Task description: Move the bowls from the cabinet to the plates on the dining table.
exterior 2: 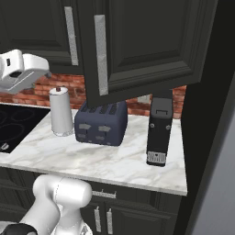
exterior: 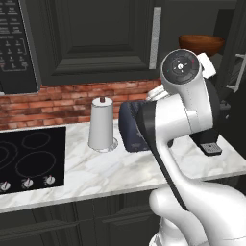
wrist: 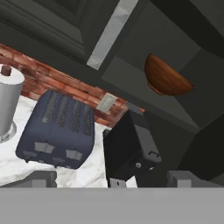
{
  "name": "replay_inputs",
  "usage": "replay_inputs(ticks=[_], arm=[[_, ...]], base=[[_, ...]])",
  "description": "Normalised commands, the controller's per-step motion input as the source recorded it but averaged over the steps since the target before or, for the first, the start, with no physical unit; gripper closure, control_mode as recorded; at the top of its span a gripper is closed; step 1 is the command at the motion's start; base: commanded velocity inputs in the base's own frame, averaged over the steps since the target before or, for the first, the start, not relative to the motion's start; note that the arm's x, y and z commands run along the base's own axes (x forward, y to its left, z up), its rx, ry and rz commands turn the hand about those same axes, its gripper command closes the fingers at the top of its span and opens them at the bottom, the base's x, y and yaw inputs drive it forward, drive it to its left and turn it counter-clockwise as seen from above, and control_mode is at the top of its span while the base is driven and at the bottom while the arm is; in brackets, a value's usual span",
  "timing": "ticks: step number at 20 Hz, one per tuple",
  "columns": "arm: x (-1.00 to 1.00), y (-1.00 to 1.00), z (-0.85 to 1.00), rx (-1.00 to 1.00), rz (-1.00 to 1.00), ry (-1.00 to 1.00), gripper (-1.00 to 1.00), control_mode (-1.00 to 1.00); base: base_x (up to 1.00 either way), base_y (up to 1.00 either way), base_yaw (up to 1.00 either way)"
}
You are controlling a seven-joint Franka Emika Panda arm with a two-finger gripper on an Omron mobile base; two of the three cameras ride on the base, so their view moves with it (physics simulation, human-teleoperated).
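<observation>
Clearly at the fetching stage, judging by how things lie: reaching toward the round, deep, reddish-brown wooden bowl (wrist: 165, 78) on a dark shelf of the almost black panelled wall cabinet (exterior: 91, 38), seen through the opened door with its long silver bar handle (exterior 2: 101, 55). Same bowl visible in the left base view (exterior: 202, 44), high at the right beyond the white arm's wrist. Only one bowl to be made out; no plates or dining table to be pointed at from these angles. Two-finger gripper (wrist: 111, 179) low in the hand view, tips well apart and holding nothing, aimed from below toward the shelf, well short of the bowl. Beneath the shelf, on the white grey-veined marble counter (exterior 2: 82, 158): a dark blue four-slot toaster (exterior 2: 101, 123), a tall black coffee machine (exterior 2: 158, 133) just right of it, and a white paper-towel roll on its stand (exterior 2: 61, 111) near the black glass cooktop (exterior: 29, 158). Next move, by judgement: raise and level the hand to shelf height, pass clear of the door edge and the coffee machine top, then close over the bowl's rim. Risk: clipping the door or pushing the bowl deeper in. Writing: faint pale lettering on the black microwave keypad (exterior: 12, 33), too small to read; no brand legible anywhere.
</observation>
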Motion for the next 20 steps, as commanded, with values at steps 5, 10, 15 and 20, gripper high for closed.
replay_inputs(ticks=[5, 10, 15, 20], arm=[[0.35, -0.35, 0.0, -0.06, 0.0, 0.0, -1.0, -1.0], [0.38, -0.36, -0.05, -0.05, 0.0, 0.0, -1.0, -1.0], [0.46, -0.18, -0.15, -0.09, 0.0, 0.01, -1.0, -1.0], [0.5, -0.12, -0.16, -0.11, 0.0, 0.02, -1.0, -1.0]], base=[[0.0, 0.0, 0.0], [0.0, 0.0, 0.0], [0.0, 0.0, 0.0], [0.0, 0.0, 0.0]])
